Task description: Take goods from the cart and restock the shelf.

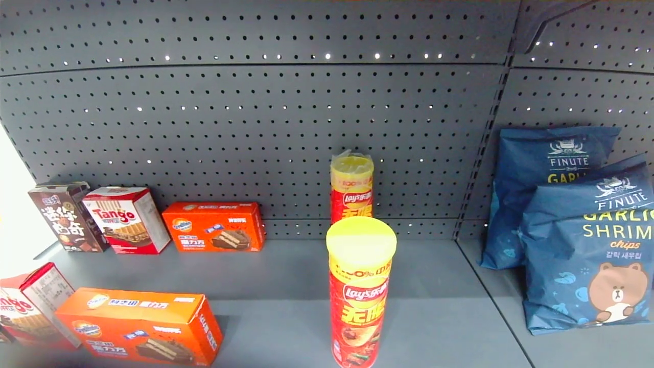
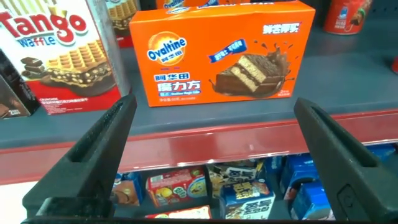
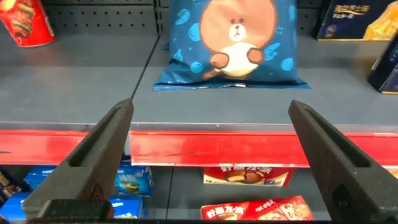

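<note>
l gripper (image 2: 214,106) + r gripper (image 3: 210,107) spread

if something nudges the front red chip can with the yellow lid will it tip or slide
It probably tips: the tall narrow red chip can with a yellow lid stands upright on a small base. Once down, its round body would likely roll along the flat grey shelf.

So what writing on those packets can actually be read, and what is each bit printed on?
"Tango", "WAFFLE": wafer box
"Ovaltine": orange box
"Lay's": front can
"FINUTE", "GARLIC SHRIMP", "chips": front bag, partly cut off at the picture's edge
Chinese and Korean characters also stand on these packs. The small print, and the lower packs, are too blurred to read.
</note>
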Controlling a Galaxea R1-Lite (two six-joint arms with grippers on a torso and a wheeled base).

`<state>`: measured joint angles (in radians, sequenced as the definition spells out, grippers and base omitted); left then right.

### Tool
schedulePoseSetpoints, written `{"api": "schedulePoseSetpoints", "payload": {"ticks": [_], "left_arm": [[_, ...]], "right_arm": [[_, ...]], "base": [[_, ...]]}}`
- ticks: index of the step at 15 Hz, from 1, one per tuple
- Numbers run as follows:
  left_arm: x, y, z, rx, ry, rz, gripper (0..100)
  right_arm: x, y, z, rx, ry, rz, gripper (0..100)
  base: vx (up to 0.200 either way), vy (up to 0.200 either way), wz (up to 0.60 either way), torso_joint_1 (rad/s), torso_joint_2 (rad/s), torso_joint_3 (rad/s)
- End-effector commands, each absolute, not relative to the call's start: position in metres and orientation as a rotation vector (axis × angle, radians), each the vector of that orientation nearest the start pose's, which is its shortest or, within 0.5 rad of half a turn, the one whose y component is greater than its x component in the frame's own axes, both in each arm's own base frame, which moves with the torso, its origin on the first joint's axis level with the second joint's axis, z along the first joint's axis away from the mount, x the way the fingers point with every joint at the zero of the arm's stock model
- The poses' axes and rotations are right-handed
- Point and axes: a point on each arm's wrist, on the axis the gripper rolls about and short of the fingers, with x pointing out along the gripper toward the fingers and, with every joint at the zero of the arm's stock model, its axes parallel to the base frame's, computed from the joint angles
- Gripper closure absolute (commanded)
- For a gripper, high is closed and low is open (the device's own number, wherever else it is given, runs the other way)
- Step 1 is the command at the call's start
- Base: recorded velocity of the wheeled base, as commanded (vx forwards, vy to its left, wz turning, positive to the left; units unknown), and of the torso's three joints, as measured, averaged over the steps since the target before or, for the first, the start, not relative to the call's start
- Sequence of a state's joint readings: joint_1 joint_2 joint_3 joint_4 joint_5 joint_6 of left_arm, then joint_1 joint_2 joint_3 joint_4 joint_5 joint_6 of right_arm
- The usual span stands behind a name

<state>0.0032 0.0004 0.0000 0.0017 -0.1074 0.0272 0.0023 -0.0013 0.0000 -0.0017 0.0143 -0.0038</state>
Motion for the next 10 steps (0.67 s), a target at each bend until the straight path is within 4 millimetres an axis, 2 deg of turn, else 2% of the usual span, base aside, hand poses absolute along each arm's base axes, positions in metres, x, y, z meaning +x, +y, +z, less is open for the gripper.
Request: {"api": "schedulePoseSetpoints", "payload": {"ticks": [1,10], "left_arm": [[-0.0229,-0.0024,0.0753,0.028,0.0,-0.103,0],[-0.0229,-0.0026,0.0753,0.035,0.0,-0.107,0]], "right_arm": [[-0.0228,0.0003,0.0756,-0.005,-0.002,0.018,0],[-0.0228,0.0003,0.0756,-0.005,-0.002,0.018,0]], "base": [[0.0,0.0,0.0,0.0,0.0,0.0],[0.0,0.0,0.0,0.0,0.0,0.0]]}}
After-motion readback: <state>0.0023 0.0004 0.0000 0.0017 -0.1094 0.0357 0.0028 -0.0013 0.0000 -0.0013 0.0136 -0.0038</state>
